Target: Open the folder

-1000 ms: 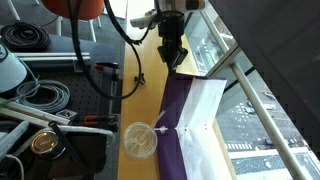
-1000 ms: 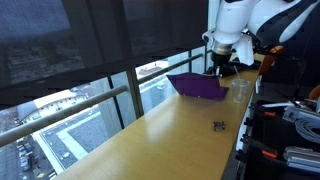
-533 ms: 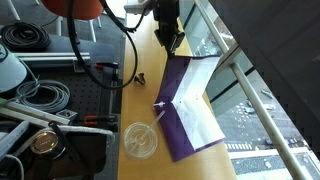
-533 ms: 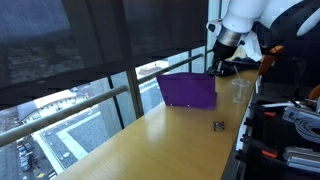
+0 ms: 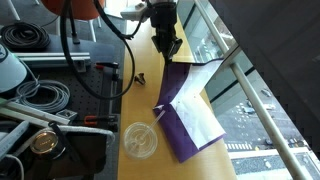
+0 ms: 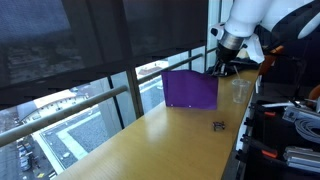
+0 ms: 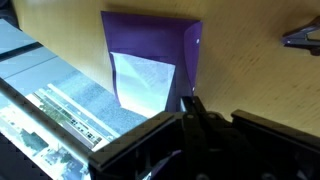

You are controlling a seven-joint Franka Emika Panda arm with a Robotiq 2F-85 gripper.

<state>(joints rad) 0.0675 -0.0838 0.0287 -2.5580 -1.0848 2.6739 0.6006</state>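
Note:
The purple folder (image 5: 176,128) lies on the wooden table by the window rail, with white paper sheets (image 5: 200,112) showing inside. Its cover (image 6: 190,90) stands about upright in an exterior view. My gripper (image 5: 166,45) is above the folder's far end and looks shut on the cover's edge. It also shows in an exterior view (image 6: 221,66) at the cover's upper corner. In the wrist view the dark fingers (image 7: 193,106) sit pressed together at the edge of the purple cover (image 7: 150,35), with the white sheet (image 7: 140,82) beside them.
A clear plastic cup (image 5: 140,141) stands next to the folder's near end and also shows in an exterior view (image 6: 240,91). A small black clip (image 5: 139,77) lies on the table. Cables and gear (image 5: 40,95) crowd the bench beside it. The window rail (image 5: 240,75) borders the table.
The folder's cover has swung up from a low tilt to about upright. My gripper rose and moved a little with it.

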